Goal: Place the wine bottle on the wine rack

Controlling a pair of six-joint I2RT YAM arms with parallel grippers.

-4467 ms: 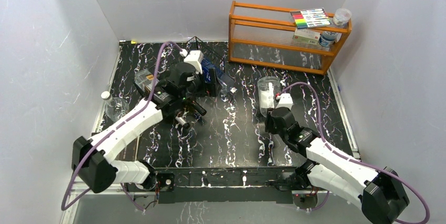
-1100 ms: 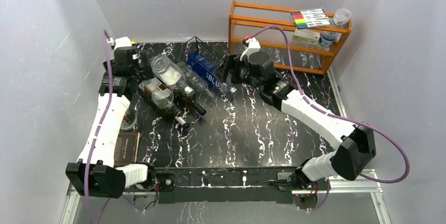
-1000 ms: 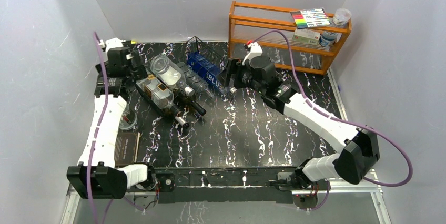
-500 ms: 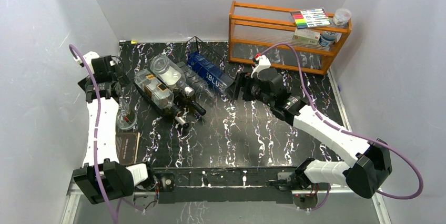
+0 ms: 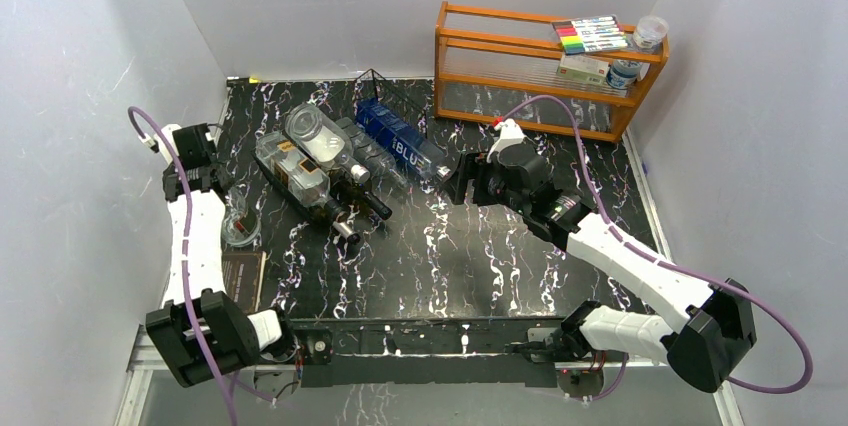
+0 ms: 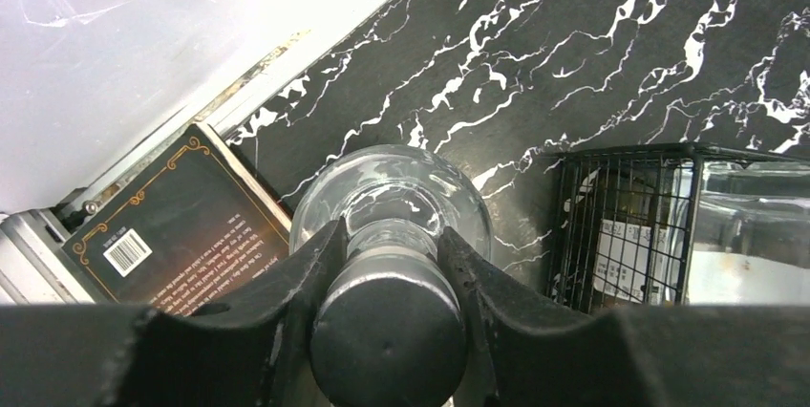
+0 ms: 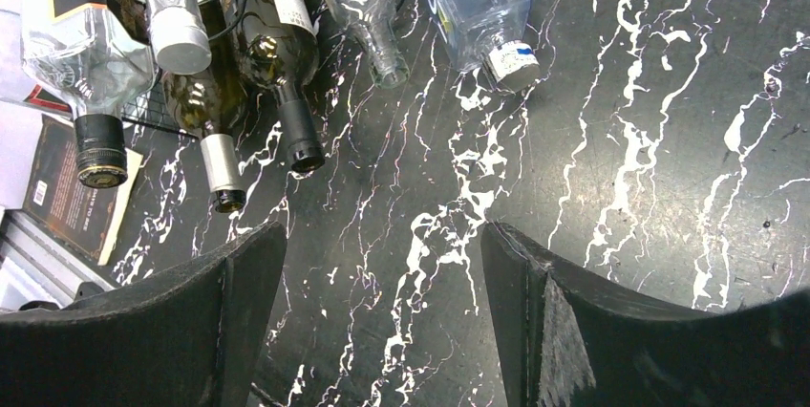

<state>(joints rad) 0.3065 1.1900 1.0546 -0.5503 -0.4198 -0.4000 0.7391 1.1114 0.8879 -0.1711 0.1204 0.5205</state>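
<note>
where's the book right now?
Top view: the book lies flat at the table's near-left edge, just nearside of the clear bottle in the left gripper.

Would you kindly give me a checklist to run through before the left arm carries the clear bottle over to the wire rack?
1. Grip: the left gripper is closed on the neck of the clear round-bodied glass bottle, fingers against both sides: ok.
2. Bottle stands upright on the black marbled table: ok.
3. Bottle clear of the dark book with gold border beside it: cannot tell.
4. Free slot in the low black wire rack: cannot tell; bottles already lie on it.
5. The right gripper is open and empty: ok.
</note>
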